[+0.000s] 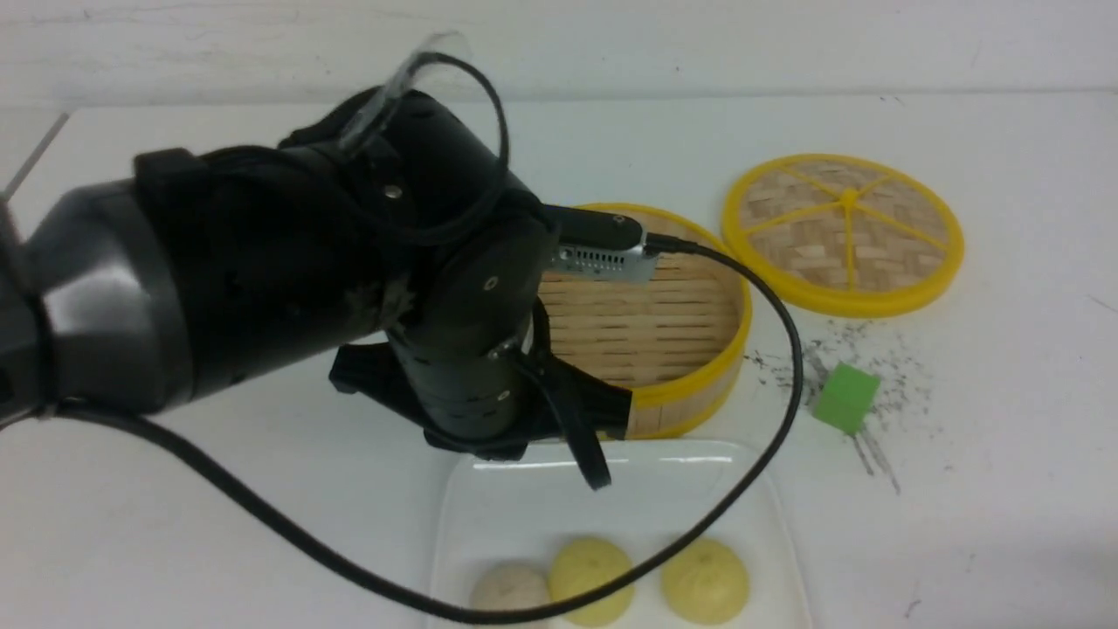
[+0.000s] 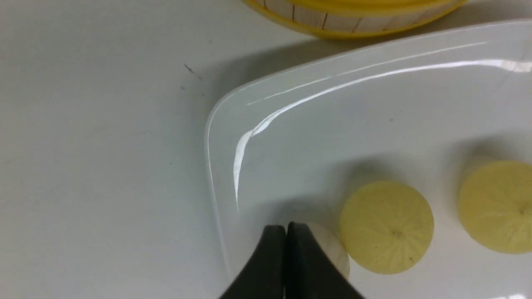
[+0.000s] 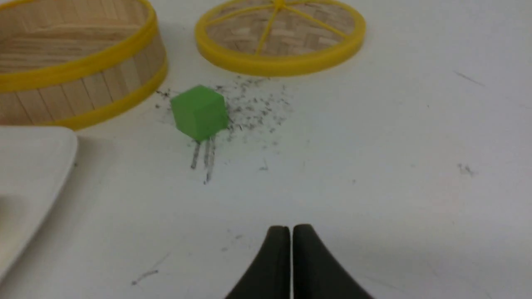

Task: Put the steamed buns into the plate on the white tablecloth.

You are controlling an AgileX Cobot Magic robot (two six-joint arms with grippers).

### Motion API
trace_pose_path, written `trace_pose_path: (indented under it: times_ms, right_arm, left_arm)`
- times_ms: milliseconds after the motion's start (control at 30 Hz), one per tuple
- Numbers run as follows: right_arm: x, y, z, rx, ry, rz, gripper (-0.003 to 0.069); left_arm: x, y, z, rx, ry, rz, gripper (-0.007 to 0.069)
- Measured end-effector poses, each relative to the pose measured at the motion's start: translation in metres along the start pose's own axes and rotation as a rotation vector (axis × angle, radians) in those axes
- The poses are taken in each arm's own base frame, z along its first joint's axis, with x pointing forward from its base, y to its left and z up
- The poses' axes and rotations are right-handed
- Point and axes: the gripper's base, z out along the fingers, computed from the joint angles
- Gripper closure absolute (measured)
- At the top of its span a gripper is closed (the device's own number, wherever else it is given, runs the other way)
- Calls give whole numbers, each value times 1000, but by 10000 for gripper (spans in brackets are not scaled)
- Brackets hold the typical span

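All three steamed buns [image 1: 603,581] sit along the near edge of the plate [image 1: 524,498]. They look soft and light, best pinched low at the sides. Left gripper [image 2: 286,249] and right gripper [image 3: 290,249] are closed and empty. Steamer basket [image 1: 690,384], lid [image 1: 843,231] and green cube [image 1: 845,397] obstruct nothing.

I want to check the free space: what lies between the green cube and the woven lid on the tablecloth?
Nothing solid: only dark scuff marks on the white tablecloth between the green cube and the woven lid, clearest in the right wrist view.
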Motion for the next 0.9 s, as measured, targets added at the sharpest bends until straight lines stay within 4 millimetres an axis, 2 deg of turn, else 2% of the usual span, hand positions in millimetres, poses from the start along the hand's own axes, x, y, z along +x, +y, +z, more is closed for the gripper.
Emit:
trace_pose_path:
  times_ms: [100,300,400,467,567,633,700,767,800,833,867,900]
  right_arm:
    - [1,0,0,2,11,-1,629]
    - [1,0,0,7,14,-7,624]
    - [1,-1,0,20,14,-4,617]
    - [1,-1,0,24,13,-4,616]
    - [1,-2,0,30,13,-3,611]
    - [1,-2,0,30,13,-3,608]
    - [1,-2,0,30,13,-3,603]
    - [1,-2,0,30,13,-3,601]
    - [1,-2,0,30,13,-4,600]
    - [1,-2,0,30,13,-4,599]
    - [1,-2,0,30,13,-4,597]
    - [1,-2,0,30,13,-4,597]
  left_arm:
    - [0,6,-18,16,-45,8,605]
    - [11,36,-81,25,-190,13,605]
    - [26,60,-118,2,-264,-8,605]
    - [31,68,-128,-6,-284,-17,605]
    - [59,96,-156,-8,-355,-46,604]
    - [77,109,-160,7,-380,-57,604]
    - [102,120,-155,48,-406,-69,602]
    - [120,126,-146,91,-433,-80,603]
    - [131,128,-134,119,-443,-85,603]
    - [134,129,-135,139,-464,-92,603]
    - [147,131,-121,195,-512,-104,606]
    - [150,131,-116,196,-508,-103,606]
